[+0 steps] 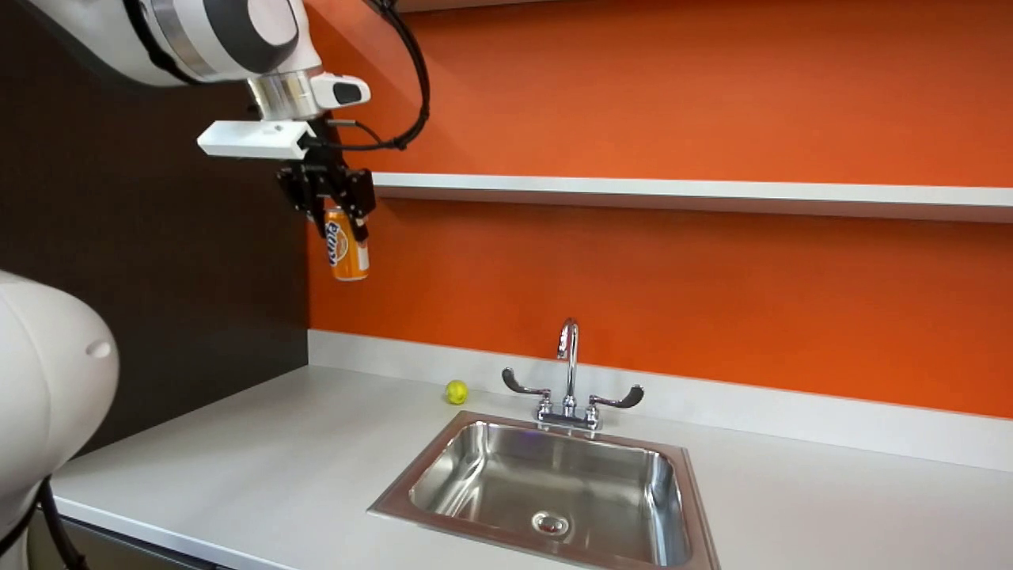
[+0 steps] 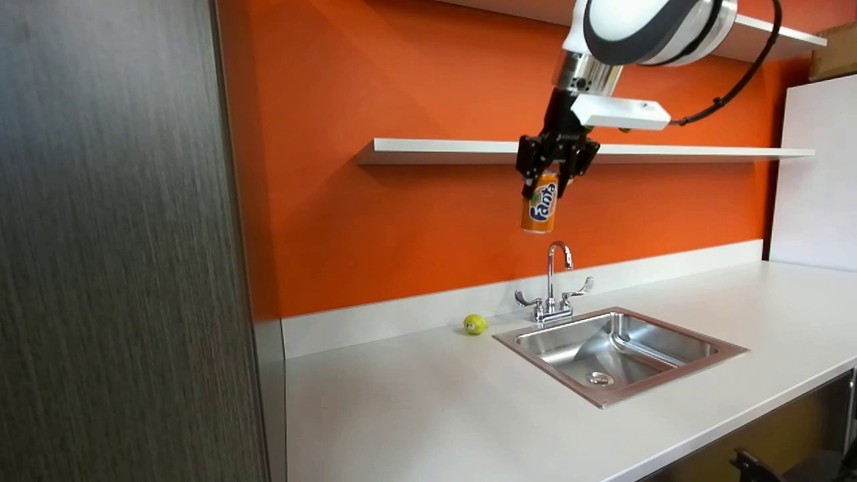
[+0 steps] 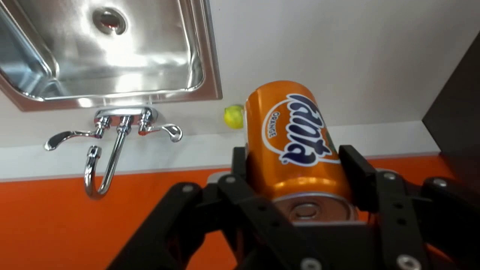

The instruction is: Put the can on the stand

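Black 2-finger gripper (image 1: 343, 229) pointed downward, narrowed on an orange cylindrical Fanta can (image 3: 296, 138) with a silvery end; 2 dark fingers (image 3: 356, 168) are set against opposite sides of it, and the can is clasped between them. Can held roughly upright in mid-air, its lower part bare beneath the fingertips. Above, a white box-shaped bar (image 1: 253, 140) and a black cable (image 1: 425, 91) are carried at the end of the white-and-grey robot arm (image 1: 111, 36). Behind, a long thin white wall shelf (image 2: 435, 146) is partly hidden by the gripper in both exterior views; the can is seen below the line of its front edge and apart from it, depth between them not to be judged. Shelf mounted on a flat orange wall (image 1: 673, 277). Lower down, a wide white countertop (image 1: 261, 459) is fitted with a rectangular stainless-steel sink (image 3: 208, 60) and, at its back, a chrome gooseneck faucet (image 1: 571, 364) with 2 curved lever handles (image 1: 621, 399). Small yellow-green ball (image 1: 457, 392) found on the countertop near the sink's back corner, slightly overlapped by the can in the wrist view. Countertop bounded at 1 end by a dark panel (image 1: 182, 253); toward the opposite end, in an exterior view, a tall white cabinet (image 2: 817, 187) is seen.
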You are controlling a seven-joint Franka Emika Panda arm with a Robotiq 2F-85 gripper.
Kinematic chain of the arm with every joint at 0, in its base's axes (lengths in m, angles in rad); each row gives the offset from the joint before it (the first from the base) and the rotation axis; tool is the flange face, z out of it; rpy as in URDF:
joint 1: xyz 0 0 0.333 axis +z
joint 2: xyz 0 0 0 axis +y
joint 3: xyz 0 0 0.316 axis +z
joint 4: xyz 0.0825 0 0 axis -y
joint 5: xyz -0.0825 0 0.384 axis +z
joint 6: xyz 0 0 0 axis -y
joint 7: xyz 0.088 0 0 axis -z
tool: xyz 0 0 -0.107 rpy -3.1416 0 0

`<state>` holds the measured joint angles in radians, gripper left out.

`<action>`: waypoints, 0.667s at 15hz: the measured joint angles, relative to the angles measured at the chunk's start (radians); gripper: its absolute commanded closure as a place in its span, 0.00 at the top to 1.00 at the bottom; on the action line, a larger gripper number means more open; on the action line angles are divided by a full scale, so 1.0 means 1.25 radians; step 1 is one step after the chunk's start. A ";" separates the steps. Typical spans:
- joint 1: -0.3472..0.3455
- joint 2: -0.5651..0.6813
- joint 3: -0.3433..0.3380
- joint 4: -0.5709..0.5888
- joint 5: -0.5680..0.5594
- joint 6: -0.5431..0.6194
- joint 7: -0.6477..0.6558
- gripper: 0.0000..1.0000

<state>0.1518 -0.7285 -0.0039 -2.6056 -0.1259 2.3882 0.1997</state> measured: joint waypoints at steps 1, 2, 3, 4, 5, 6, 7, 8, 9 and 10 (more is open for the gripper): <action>-0.004 -0.012 0.000 0.019 0.007 -0.008 -0.008 0.38; -0.009 -0.021 0.000 0.038 0.015 -0.010 -0.013 0.38; -0.015 -0.025 0.000 0.059 0.023 -0.011 -0.017 0.38; -0.021 -0.026 -0.001 0.080 0.030 -0.011 -0.020 0.38; -0.027 -0.025 -0.002 0.101 0.037 -0.011 -0.021 0.38; -0.032 -0.023 -0.003 0.123 0.042 -0.011 -0.022 0.38; -0.036 -0.020 -0.003 0.143 0.047 -0.011 -0.022 0.38; -0.039 -0.016 -0.003 0.163 0.049 -0.011 -0.022 0.38; -0.041 -0.010 -0.003 0.183 0.050 -0.011 -0.022 0.38; -0.043 0.000 -0.001 0.205 0.050 -0.011 -0.022 0.38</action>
<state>0.0975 -0.7285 -0.0055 -2.3492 -0.0639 2.3742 0.1723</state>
